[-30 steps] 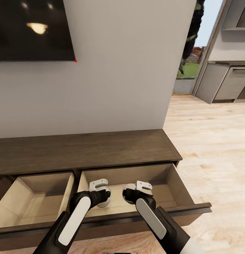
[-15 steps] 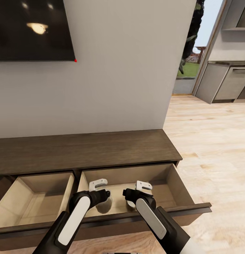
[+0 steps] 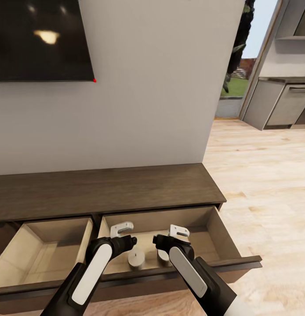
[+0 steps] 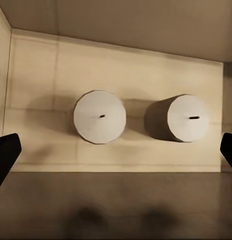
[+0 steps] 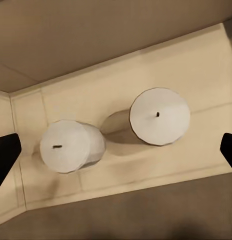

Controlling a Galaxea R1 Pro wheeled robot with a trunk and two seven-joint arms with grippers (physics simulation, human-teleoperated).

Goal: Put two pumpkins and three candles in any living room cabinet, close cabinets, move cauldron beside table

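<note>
Both the left gripper and the right gripper are held wide open and empty above the open drawer, from which they should be lifted straight so the two short, pale, seemingly upright candles are left undisturbed.

We've let go w/ both: the left pincer and right pincer now hang spread above the drawer, and the two candles they held 1 s ago stand free on its floor. Left candle is upright beside the right candle. Head cam rose a bit, so the cabinet sits lower in view.
</note>
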